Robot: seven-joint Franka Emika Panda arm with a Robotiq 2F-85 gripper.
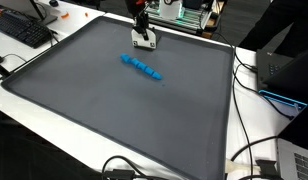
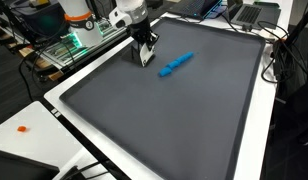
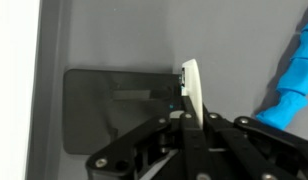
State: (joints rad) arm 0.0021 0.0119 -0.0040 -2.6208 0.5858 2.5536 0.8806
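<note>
gripper: black two-finger gripper on a white robot arm, pointing down over the far part of the mat in both exterior views.
gripper state: jaws nearly closed, with a thin white tool held between them.
fingertips: in the wrist view the fingertips hold the white tool, seen as one narrow upright strip above the black linkages.
gripper height: tips low over the mat; whether they touch it cannot be told.
nearest thing not held: blue knobbly plastic stick, made of short linked segments and lying flat on the mat.
stick's place: near the gripper but apart from it, a little out from the tips toward the middle of the mat in an exterior view. in the wrist view the stick runs up the frame's right edge, to the right of the closed fingers and not touching them.
surface: dark grey mat with a raised rim, under the gripper and spreading well away from it on all but the far side.
patch: a darker rectangle on the mat, just left of the fingertips in the wrist view.
table: white table around the mat's edge.
further off: black keyboard and black laptop, both beyond the mat's rim and well apart from the gripper.
small item: small orange object on the table, far from the gripper.
</note>
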